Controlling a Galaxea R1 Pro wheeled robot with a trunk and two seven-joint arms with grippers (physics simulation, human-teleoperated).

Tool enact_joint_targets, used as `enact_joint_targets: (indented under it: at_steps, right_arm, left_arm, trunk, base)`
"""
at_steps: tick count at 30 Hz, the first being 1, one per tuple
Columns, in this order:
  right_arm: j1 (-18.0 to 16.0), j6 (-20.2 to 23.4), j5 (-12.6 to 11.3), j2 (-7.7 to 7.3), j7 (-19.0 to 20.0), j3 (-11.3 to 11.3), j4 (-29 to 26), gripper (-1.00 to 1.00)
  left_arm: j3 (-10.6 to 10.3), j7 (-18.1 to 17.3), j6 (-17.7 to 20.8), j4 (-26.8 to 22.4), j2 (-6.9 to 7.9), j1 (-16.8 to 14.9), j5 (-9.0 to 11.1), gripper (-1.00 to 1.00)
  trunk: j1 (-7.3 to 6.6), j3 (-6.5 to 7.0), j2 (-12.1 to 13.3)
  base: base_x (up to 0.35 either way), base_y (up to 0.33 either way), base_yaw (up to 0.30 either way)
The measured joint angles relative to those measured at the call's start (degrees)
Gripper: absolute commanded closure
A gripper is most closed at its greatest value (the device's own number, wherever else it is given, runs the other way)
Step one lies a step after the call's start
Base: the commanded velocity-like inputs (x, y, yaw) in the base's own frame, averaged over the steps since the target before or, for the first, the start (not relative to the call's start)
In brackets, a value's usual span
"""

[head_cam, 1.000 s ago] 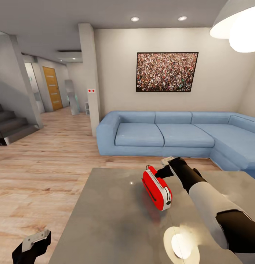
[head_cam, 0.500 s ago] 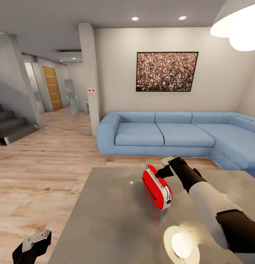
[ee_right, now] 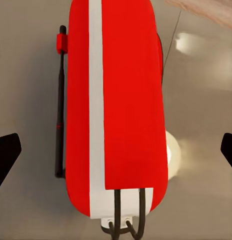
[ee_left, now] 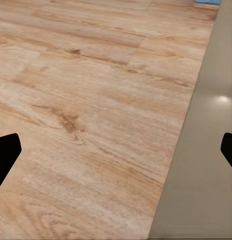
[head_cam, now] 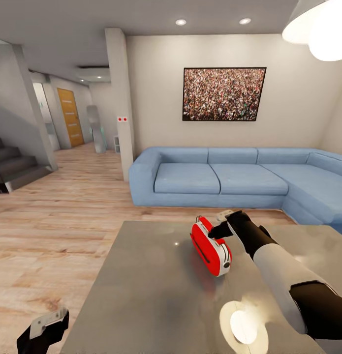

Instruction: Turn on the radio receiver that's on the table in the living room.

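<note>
The radio receiver [head_cam: 210, 246] stands on edge on the glossy grey desk [head_cam: 151, 295], near its far side, red with a white band and a thin handle [ee_right: 60, 107] along one face. The right hand [head_cam: 221, 230] hovers right at the radio's far end, its dark fingertips [ee_right: 6, 155] spread wide either side of the body and gripping nothing. The left hand [head_cam: 43, 328] hangs low off the desk's near left corner over the wood floor [ee_left: 86, 115], fingers apart and empty, with the blue sofa [head_cam: 230, 179] beyond.

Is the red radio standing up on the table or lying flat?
Standing on edge. The radio receiver rests on its narrow side on the table, broad red face vertical; the right end effector is at its top.
</note>
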Motion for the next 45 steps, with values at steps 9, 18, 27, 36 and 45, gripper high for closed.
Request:
enact_joint_targets:
  at_steps: [9,18,27,36,45]
  right_arm:
    - [0.00,0.00,0.10,-0.01,0.00,0.00,0.00,-1.00]
    - [0.00,0.00,0.01,-0.09,0.00,0.00,0.00,-1.00]
    - [0.00,-0.06,0.01,-0.37,0.00,-0.02,0.00,-1.00]
    - [0.00,-0.09,0.08,-0.55,-0.01,0.00,0.00,-1.00]
    - [0.00,-0.09,0.11,-0.63,-0.02,0.03,0.00,-1.00]
  left_arm:
    - [0.00,0.00,0.00,0.32,0.00,0.05,0.03,-1.00]
    - [0.00,0.00,0.00,0.34,0.06,0.02,0.04,-1.00]
    - [0.00,0.00,0.00,0.34,0.07,0.03,0.04,-1.00]
    - [0.00,0.00,0.00,0.34,0.07,0.05,0.04,-1.00]
    - [0.00,0.00,0.00,0.34,0.03,0.02,0.04,-1.00]
  trunk:
    - [0.45,-0.36,-0.82]
    - [0.45,-0.36,-0.82]
    - [0.45,-0.36,-0.82]
    - [0.45,-0.36,-0.82]
    - [0.45,-0.36,-0.82]
  base:
    - [0.000,0.000,0.000]
    - [0.000,0.000,0.000]
    - [0.000,0.000,0.000]
    - [0.000,0.000,0.000]
    - [0.000,0.000,0.000]
